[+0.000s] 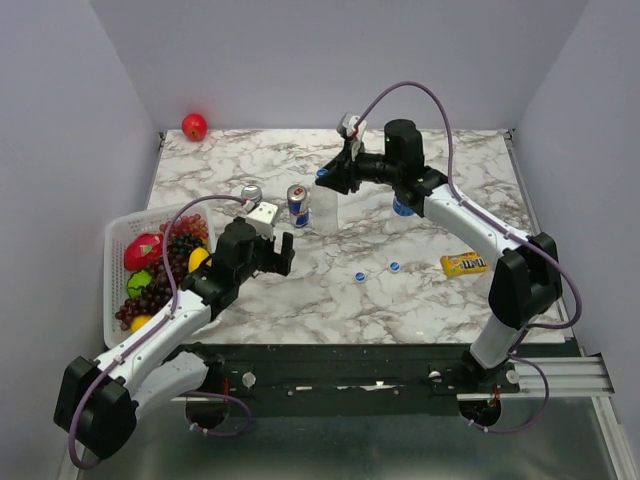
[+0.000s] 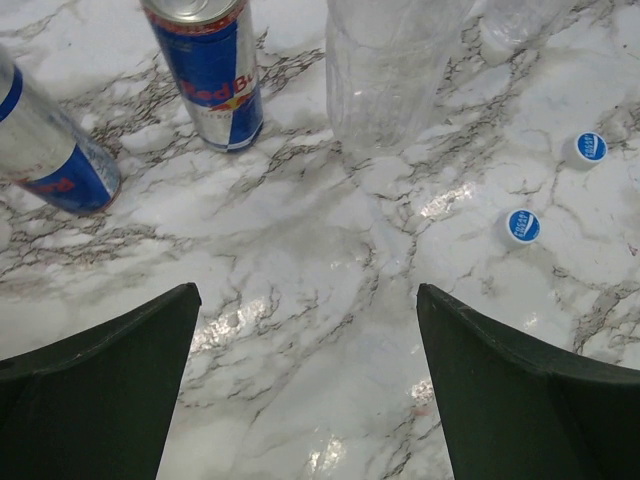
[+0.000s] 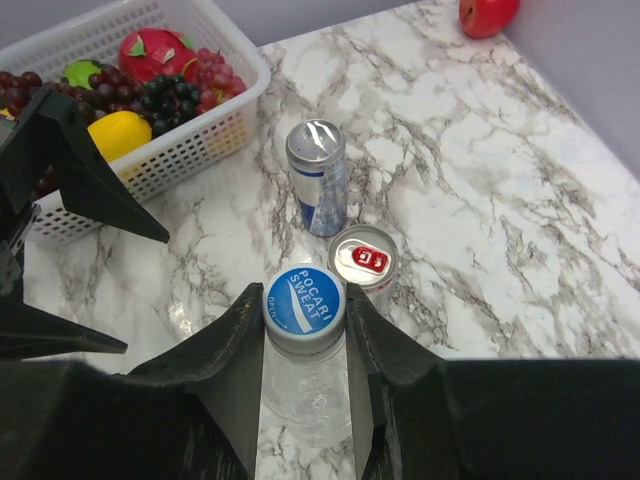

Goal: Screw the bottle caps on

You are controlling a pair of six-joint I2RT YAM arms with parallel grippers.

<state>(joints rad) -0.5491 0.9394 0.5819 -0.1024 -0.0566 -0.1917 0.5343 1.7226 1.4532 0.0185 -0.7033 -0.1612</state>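
A clear unlabelled bottle (image 1: 324, 214) stands upright mid-table, also in the right wrist view (image 3: 305, 390). A blue bottle cap (image 3: 304, 298) sits on its neck. My right gripper (image 3: 305, 292) (image 1: 326, 182) is over the bottle, its fingers pressed on both sides of that cap. Two more blue caps (image 1: 359, 276) (image 1: 394, 266) lie loose on the marble, also in the left wrist view (image 2: 522, 226) (image 2: 585, 148). A second bottle with a blue band (image 1: 403, 207) is partly hidden behind the right arm. My left gripper (image 1: 285, 253) (image 2: 307, 292) is open and empty, in front of the bottle (image 2: 385, 80).
Two blue-and-silver drink cans (image 1: 297, 205) (image 1: 252, 195) stand just left of the bottle. A white basket (image 1: 112, 250) of fruit is at the left edge. A yellow candy pack (image 1: 465, 263) lies at the right. A red apple (image 1: 194, 126) is in the far left corner.
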